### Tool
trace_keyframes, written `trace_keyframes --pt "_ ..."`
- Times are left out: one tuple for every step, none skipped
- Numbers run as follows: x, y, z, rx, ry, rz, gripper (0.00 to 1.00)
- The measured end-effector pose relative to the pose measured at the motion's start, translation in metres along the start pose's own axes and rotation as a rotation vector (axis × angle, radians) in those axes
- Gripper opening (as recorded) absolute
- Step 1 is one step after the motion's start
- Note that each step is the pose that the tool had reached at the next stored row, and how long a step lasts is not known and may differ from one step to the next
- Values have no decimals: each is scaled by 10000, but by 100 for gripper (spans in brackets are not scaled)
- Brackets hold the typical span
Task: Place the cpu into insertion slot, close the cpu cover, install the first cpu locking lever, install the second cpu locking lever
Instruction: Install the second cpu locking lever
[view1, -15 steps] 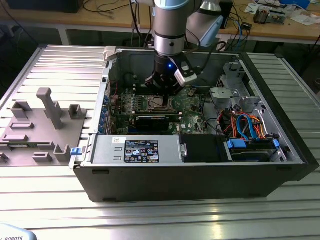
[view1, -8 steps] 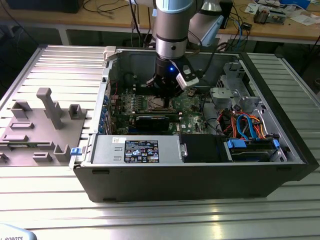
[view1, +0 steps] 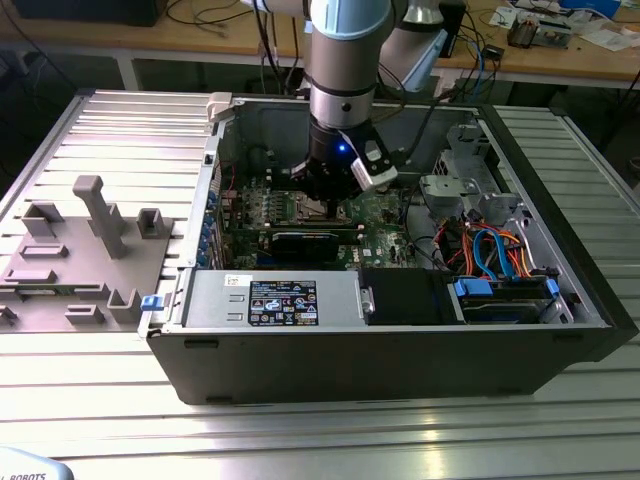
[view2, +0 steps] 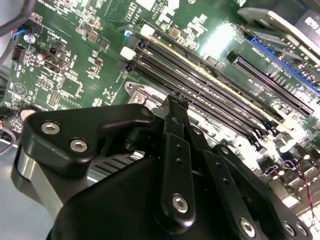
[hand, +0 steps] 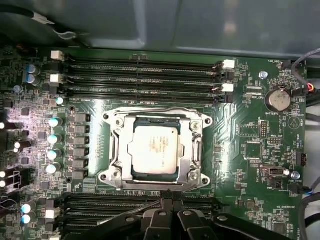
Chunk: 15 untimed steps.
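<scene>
The cpu (hand: 152, 150), pale and silvery, lies flat in the insertion slot (hand: 104, 176) on the green motherboard (view1: 385, 215). The cpu cover (hand: 116, 150), a silvery frame, is down around the chip, whose face shows through its window. In both wrist views my black gripper (hand: 167, 201) (view2: 175, 100) has its fingers pressed together, just off one edge of the socket and over the black memory slots (hand: 100, 205). A thin metal rod (hand: 140, 209) slants beside the fingertips; I cannot tell whether they touch it. In the exterior view the gripper (view1: 322, 195) reaches down into the open computer case.
Long black memory slots (hand: 145, 75) flank the socket on both sides. Case walls (view1: 560, 200) ring the board. Cables and a drive bay (view1: 490, 250) sit at the exterior view's right, a power supply (view1: 280, 300) at the front. A grey fixture (view1: 90, 240) stands at the left.
</scene>
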<state>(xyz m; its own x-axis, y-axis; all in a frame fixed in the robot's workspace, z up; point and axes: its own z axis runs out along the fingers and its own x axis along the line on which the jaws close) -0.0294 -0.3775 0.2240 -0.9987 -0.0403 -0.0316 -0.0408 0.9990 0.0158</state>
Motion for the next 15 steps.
trace_keyframes --pt "15 -12 0 -59 -7 1 11" --pt "31 -24 -1 -106 -15 2 11" --pt "45 -35 -1 -145 -20 3 11" --pt "69 -54 -3 -217 -29 5 11" --pt "100 -79 -4 -359 -43 10 11" --pt "120 -98 -5 -482 -53 13 11" --pt "140 -119 -7 -629 -63 17 11" --pt "153 -131 -7 -715 -71 21 11" --pt "166 -142 -7 -800 -78 24 11" --pt "189 -159 -9 -924 -90 28 11" --pt "207 -173 -10 -1000 -95 30 11" --pt "222 -188 -10 -1038 -99 31 11" --pt "238 -204 -11 -1063 -103 31 11" --pt "257 -220 -11 -1076 -107 31 11" --pt "278 -236 -11 -1079 -111 31 11"
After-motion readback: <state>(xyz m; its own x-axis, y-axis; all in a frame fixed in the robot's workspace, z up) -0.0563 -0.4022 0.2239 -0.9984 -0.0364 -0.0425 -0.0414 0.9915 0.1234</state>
